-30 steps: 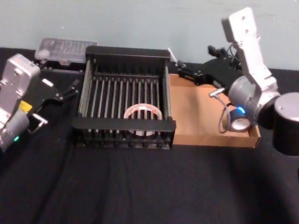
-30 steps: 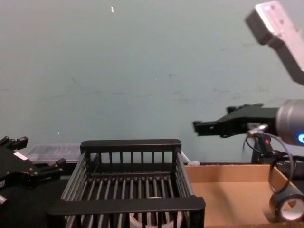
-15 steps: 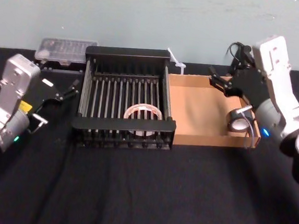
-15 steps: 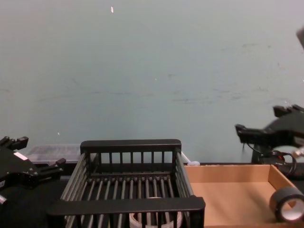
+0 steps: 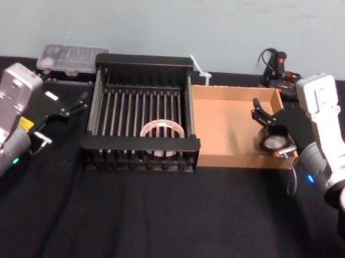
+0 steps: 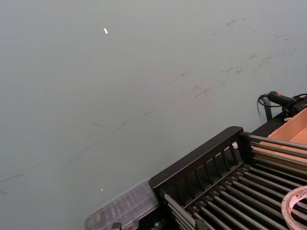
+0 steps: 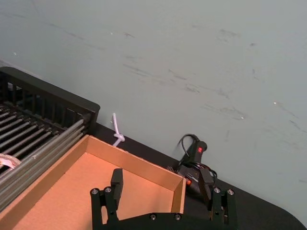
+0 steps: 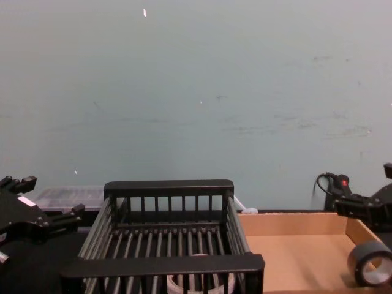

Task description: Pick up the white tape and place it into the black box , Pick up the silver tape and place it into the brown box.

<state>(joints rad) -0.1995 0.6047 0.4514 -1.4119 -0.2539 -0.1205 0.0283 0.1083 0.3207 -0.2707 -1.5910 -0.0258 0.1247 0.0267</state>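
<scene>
On a black table, the silver tape stands in the brown box, its near right corner. The white tape (partly hidden behind slats) lies in the black box. The right gripper hovers over the silver roll and the left gripper idles beside the crate, both with fingers spread.

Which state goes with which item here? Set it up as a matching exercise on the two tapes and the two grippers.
Things:
1. white tape
2. silver tape
3. left gripper
4. right gripper

States:
A. open, at the brown box's right end
B. lying in the brown box
C. lying on the black box's barred bottom
D. open, left of the black box

Pairs: 1-C, 2-B, 3-D, 4-A
</scene>
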